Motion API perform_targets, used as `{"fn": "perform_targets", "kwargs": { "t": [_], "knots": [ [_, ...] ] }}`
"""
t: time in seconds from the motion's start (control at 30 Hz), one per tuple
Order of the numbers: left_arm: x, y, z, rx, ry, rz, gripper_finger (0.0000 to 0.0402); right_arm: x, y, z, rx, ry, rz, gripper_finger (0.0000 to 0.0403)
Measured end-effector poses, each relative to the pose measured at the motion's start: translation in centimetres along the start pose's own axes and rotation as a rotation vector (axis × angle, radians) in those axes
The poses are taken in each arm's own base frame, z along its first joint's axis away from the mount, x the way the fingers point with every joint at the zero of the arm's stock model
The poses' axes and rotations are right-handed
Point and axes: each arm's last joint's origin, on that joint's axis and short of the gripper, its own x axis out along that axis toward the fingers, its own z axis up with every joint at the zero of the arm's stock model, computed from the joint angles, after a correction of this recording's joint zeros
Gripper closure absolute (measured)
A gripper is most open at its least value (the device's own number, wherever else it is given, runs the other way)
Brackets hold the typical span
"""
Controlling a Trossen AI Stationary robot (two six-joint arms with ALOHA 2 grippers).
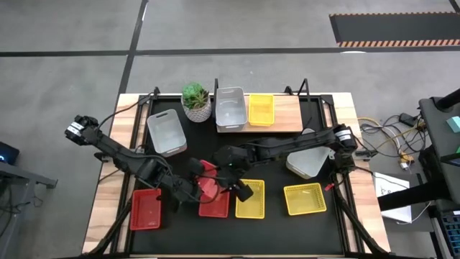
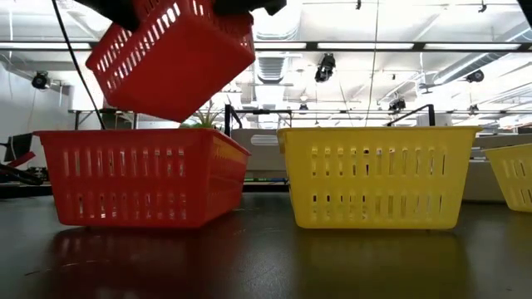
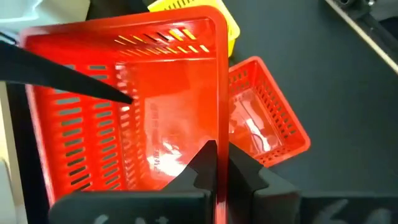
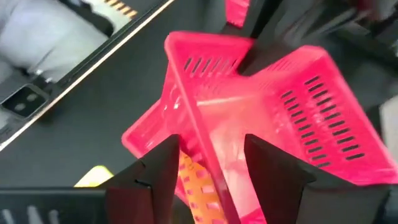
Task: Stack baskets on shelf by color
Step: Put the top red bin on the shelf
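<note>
Black desk mat [image 1: 237,230] | red basket [image 3: 124,106] clamped at rim by left end effector [image 3: 217,165] | right end effector [image 4: 211,155] spread apart around rim | light, stiff, thin mesh: rim grip advised.

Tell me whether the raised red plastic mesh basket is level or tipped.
Tipped. In the low view the red mesh basket hangs slanted above the red basket on the mat, one rim clamped by the left gripper.

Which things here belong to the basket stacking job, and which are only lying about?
Job: red baskets, yellow baskets, white-grey baskets, shelf; left gripper, shut on the lifted red basket; right gripper, open astride its rim.
Lying about: plant pot, cables beside the table.
</note>
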Motion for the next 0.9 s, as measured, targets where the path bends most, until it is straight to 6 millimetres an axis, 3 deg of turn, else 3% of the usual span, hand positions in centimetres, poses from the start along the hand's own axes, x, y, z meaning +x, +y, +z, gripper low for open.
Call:
{"fn": "perform_targets", "kwargs": {
  "t": [0.1, 0.23, 0.33, 0.63, 0.9],
  "knots": [
    [0.0, 0.1, 0.3, -0.008, -0.03, 0.003, 0.0402, 0.2, 0.1, -0.1, -0.034, -0.005, 0.05, 0.0266],
    [0.1, 0.0, 0.4, -0.015, -0.051, 0.005, 0.0399, 0.2, 0.3, -0.3, -0.111, 0.006, 0.071, 0.0339],
    [0.2, 0.1, 0.4, -0.02, -0.053, 0.018, 0.038, 0.3, 0.3, -0.6, -0.158, 0.029, 0.075, 0.0384],
    [-1.2, 0.6, 1.5, 0.045, -0.106, 0.057, 0.0281, -1.0, 0.0, -0.3, -0.138, 0.045, 0.068, 0.0394],
    [-2.5, 1.0, 2.1, 0.056, -0.173, 0.069, 0.0261, -0.8, 1.4, -1.3, -0.086, 0.159, 0.122, 0.0394]
  ]
}}
